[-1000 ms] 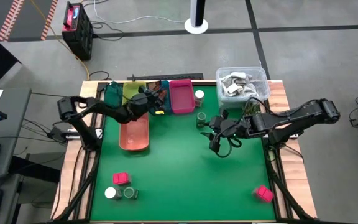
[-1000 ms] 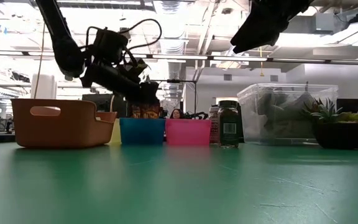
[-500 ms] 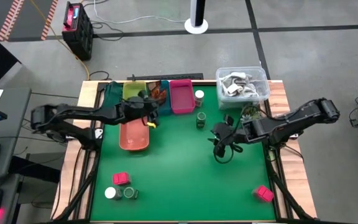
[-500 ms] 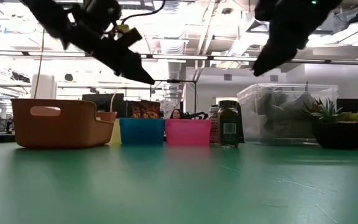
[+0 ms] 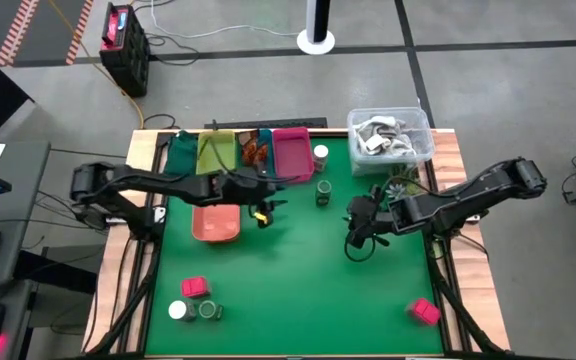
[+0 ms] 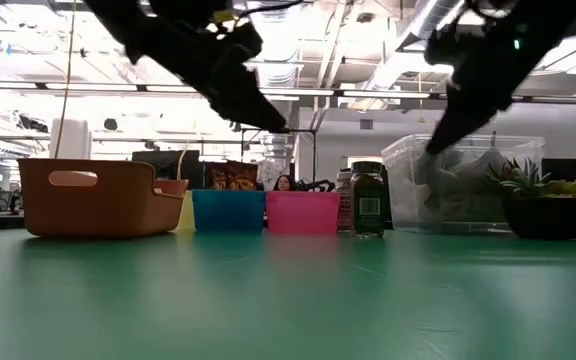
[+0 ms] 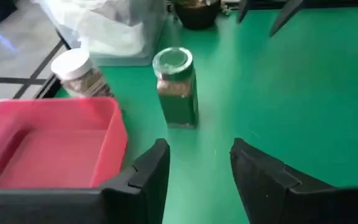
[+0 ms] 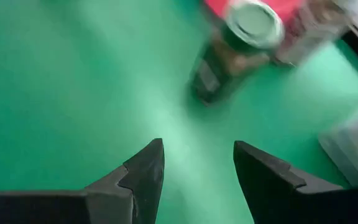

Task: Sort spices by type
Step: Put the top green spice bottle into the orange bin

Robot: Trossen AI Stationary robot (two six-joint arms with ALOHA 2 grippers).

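Both arms hang over the green desk (image 5: 298, 270) with nothing in hand, so this looks like the gap between one placement and the next pick. The left gripper (image 5: 265, 205) sits just past the orange tray (image 5: 216, 222), its fingers (image 7: 145, 174) spread and empty, pointing toward a green jar (image 7: 176, 96) that stands upright near the pink tray (image 7: 48, 146), with a white-lidded jar (image 7: 76, 73) just behind it by the clear tub (image 5: 390, 135). The right gripper (image 5: 358, 228) hovers on the other side of that same green jar (image 5: 323, 192), its fingers (image 8: 138, 171) also spread and holding nothing. Brown-orange packets (image 5: 255, 150) already lie in a tray at the back row. Other spices wait well apart: a pink box (image 5: 195, 288), a white jar (image 5: 177, 311) and a green jar (image 5: 208, 311) clustered at the front left, and another pink box (image 5: 425, 311) at the front right. My guess is the green jar in the middle is next; since both arms face it, only one should go in, dropping its fingers around the jar's sides and closing without tipping it into the white-lidded neighbour.
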